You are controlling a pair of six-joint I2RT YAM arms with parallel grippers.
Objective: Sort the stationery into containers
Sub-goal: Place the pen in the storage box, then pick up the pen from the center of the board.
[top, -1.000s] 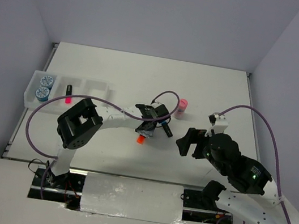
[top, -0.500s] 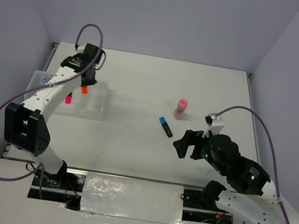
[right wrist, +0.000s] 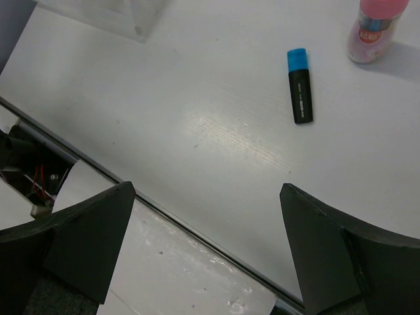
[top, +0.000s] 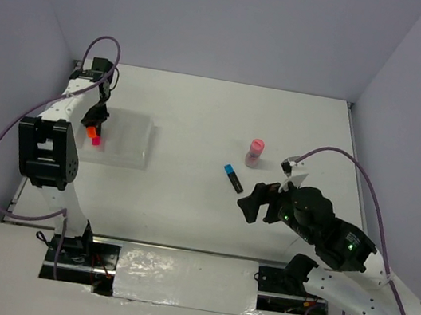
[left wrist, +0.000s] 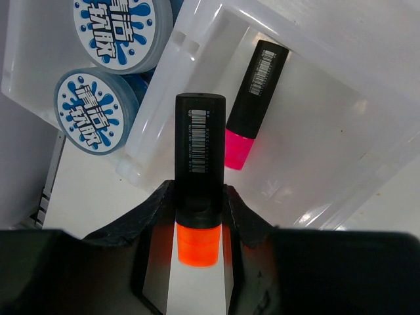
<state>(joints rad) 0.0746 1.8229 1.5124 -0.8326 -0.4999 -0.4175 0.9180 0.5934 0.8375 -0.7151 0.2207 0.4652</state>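
left hand (left wrist: 199,216) gripping orange marker (left wrist: 199,164) | hanging above a divider of the tray (left wrist: 315,138) | long axis running nearly parallel to pink marker (left wrist: 249,105) lying in adjoining compartment | right hand (right wrist: 207,223) gaping, holding nothing

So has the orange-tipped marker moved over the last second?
Yes. The orange marker went left, from near the pink-capped tube to the tray, in the left pincer.
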